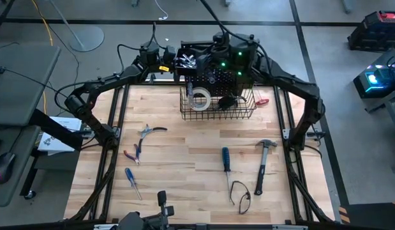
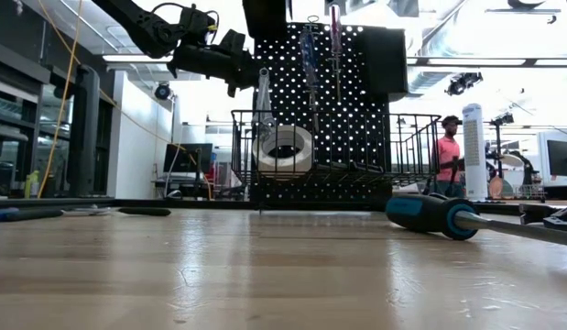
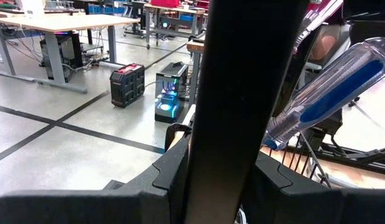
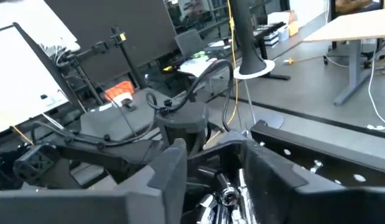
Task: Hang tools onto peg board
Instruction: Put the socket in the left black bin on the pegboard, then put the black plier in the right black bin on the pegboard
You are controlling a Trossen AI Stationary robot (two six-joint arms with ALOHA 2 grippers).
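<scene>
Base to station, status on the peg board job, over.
Right tool open over sockets. Left tool up at peg board. Hammer, pliers on table. No obstruction seen.

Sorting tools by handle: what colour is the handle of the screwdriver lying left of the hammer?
Blue, shown best in the high view: the screwdriver beside the hammer.

Both arms reach to the peg board [image 1: 213,76] at the table's far edge. Wire basket [image 1: 217,110] holds a white tape roll [image 1: 199,99]. On the tabletop [image 1: 184,172]: claw hammer [image 1: 263,163], blue-handled screwdriver [image 1: 226,159], second blue-handled screwdriver [image 1: 132,181], red-handled pliers [image 1: 133,153], grey pliers [image 1: 149,131], black loop [image 1: 241,197]
</scene>
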